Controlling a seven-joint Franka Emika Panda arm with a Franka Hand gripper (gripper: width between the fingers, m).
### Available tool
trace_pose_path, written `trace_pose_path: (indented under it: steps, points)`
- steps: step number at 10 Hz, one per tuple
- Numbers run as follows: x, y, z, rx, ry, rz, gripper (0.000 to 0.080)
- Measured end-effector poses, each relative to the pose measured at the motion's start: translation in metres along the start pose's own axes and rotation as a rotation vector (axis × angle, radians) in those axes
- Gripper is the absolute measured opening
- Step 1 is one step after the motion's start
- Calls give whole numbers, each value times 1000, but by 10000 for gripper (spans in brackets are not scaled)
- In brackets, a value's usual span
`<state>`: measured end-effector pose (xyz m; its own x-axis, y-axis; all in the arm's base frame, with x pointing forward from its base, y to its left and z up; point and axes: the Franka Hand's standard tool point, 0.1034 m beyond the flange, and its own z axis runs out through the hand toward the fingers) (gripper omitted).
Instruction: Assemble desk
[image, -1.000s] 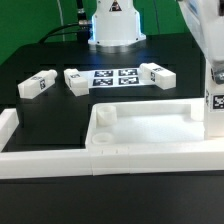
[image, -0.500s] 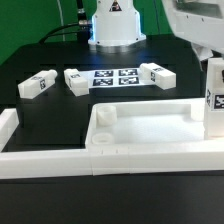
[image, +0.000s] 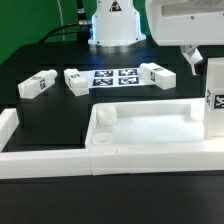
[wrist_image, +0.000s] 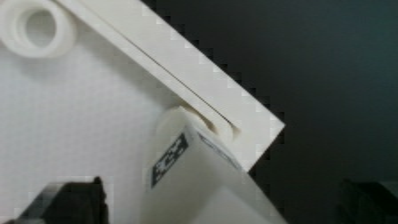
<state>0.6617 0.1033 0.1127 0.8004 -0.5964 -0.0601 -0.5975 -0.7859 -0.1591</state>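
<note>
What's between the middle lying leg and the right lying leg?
The marker board, between middle leg and right leg; exterior view shows it.

My white wrist (image: 186, 20) hangs high at the exterior view's right, pointing downward. My dark jaws stand wide apart, gripping nothing.

White desk top (image: 150, 128) lies flat, upright leg (image: 214, 100) at its corner, loose legs (image: 75, 80) beyond.

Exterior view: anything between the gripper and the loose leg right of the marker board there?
Nothing visible. The open gripper hangs over a corner of the desk top; that leg lies beside the marker board, bare table between.
</note>
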Motion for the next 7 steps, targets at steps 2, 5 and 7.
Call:
trace_pose_path:
  steps: [2, 5, 7]
  points:
    - [-6, -5, 4, -38, 15, -340, 649]
    - [-7, -5, 6, -38, 11, -371, 515]
    - [-4, 3, 7, -48, 10, -280, 310]
